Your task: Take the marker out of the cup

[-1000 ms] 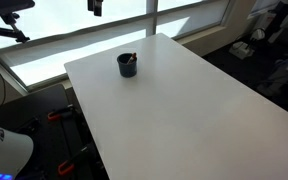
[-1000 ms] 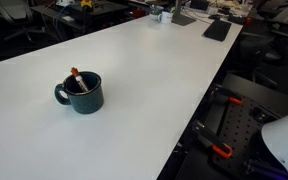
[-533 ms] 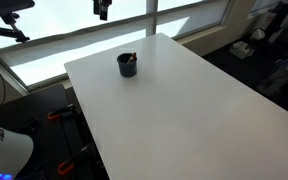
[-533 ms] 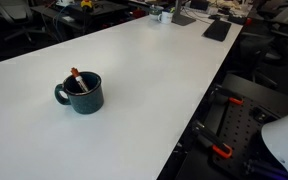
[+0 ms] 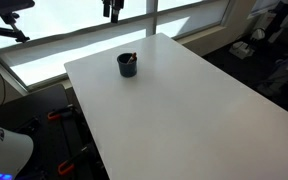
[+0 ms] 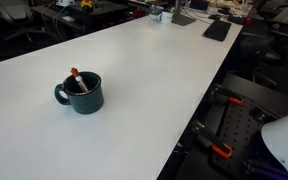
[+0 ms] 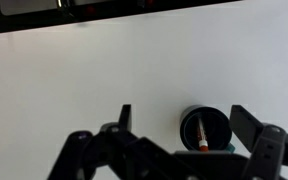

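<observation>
The cup (image 5: 128, 65) is a small dark mug on the white table (image 5: 184, 110), near its far corner. In an exterior view the cup (image 6: 80, 93) shows a handle on its left side. The marker (image 6: 76, 76), reddish with a darker part, stands tilted inside it, its tip above the rim. In the wrist view the cup (image 7: 204, 128) lies below with the marker (image 7: 201, 135) inside. My gripper (image 7: 187, 120) is open and empty, its fingers to either side of the cup, well above it. In an exterior view the gripper (image 5: 113, 8) hangs at the top edge, high behind the cup.
A dark flat object (image 6: 216, 30) and small items (image 6: 162, 14) lie at the table's far end. Windows (image 5: 54, 40) run behind the table. Red-handled tools (image 6: 220, 151) lie on my black stand beside the table edge.
My gripper has moved to the right along the top of the exterior view, closer to above the cup. Cup and marker have not moved.
</observation>
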Tool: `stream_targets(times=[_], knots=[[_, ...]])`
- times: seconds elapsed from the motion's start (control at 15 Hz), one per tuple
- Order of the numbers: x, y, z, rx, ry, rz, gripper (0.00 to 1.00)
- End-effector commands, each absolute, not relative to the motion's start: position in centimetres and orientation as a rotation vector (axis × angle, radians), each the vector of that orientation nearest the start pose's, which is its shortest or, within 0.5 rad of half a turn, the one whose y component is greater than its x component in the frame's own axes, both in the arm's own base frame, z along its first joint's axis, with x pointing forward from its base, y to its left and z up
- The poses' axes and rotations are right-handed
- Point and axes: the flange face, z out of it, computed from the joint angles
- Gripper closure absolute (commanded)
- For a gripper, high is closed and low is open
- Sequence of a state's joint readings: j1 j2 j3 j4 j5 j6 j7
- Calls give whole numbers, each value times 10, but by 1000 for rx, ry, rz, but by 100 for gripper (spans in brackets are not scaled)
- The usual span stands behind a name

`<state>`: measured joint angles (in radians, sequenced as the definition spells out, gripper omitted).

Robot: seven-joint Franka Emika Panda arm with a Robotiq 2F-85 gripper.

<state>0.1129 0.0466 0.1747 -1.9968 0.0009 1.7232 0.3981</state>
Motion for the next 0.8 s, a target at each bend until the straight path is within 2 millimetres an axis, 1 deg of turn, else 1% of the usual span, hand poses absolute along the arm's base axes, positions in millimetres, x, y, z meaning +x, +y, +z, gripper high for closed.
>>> stream_targets(times=[0.0, 0.07, 0.33, 0.53, 0.73], knots=[[505, 149, 415, -3198, 175, 492, 0], [505, 149, 416, -3198, 175, 491, 0], [528, 138, 403, -3188, 234, 527, 0], [551, 131, 393, -3177, 262, 542, 0], [579, 130, 385, -3145, 211, 557, 0]])
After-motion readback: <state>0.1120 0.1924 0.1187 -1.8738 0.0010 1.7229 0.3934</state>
